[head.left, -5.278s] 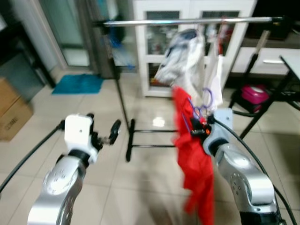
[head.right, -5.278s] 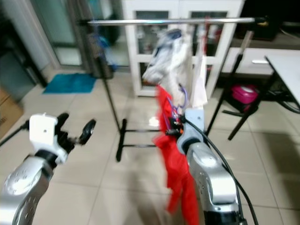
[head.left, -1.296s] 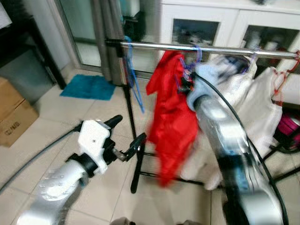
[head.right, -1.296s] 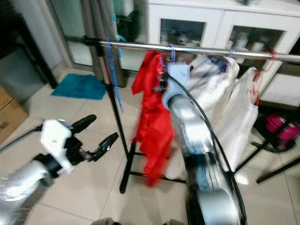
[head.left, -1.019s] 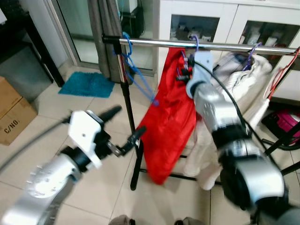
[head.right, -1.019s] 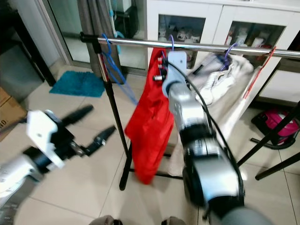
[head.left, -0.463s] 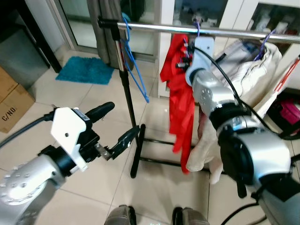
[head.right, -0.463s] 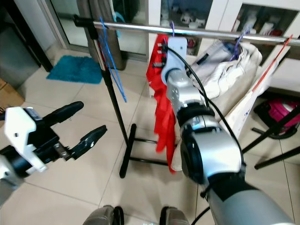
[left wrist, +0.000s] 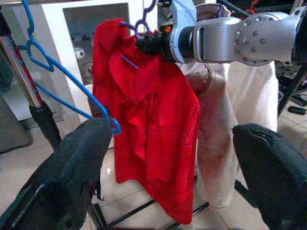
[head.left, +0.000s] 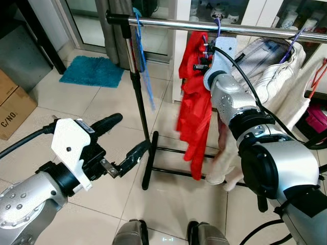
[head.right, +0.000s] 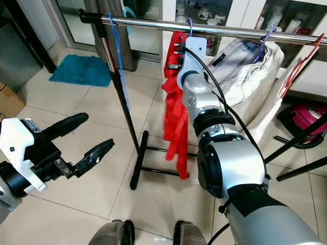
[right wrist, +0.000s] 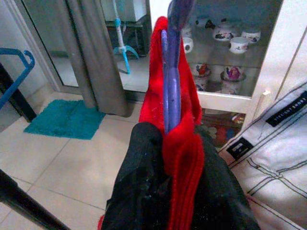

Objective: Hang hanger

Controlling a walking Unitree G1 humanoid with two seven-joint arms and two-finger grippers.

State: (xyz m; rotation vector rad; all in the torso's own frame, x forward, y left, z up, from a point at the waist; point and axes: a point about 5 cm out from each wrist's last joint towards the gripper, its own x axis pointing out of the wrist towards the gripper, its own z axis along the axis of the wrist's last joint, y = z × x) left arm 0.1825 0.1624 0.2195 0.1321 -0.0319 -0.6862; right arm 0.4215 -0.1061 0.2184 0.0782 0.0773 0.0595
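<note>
A red garment (head.left: 196, 107) hangs on a purple hanger (right wrist: 171, 72) whose hook (head.left: 217, 26) loops over the silver rail (head.left: 168, 23). Just below the rail, my right gripper (head.left: 199, 64) is shut on the hanger's neck together with the red cloth; in the right wrist view its black fingers (right wrist: 144, 187) wrap the fabric. My left gripper (head.left: 127, 137) is held low to the left of the rack, open and holding nothing, well apart from the garment (left wrist: 148, 124).
A blue hanger (head.left: 143, 56) dangles at the rail's left end by the black upright (head.left: 140, 107). White garments (head.left: 271, 66) hang right of the red one. The rack's base (head.left: 148, 171), a teal mat (head.left: 92, 71), a cardboard box (head.left: 13, 109) and a pink object (head.right: 306, 120) are on the floor.
Since five seconds ago my right arm has carried the hanger with the red garment over to the rail. Over the last second the garment swung and settled; the left gripper stayed open.
</note>
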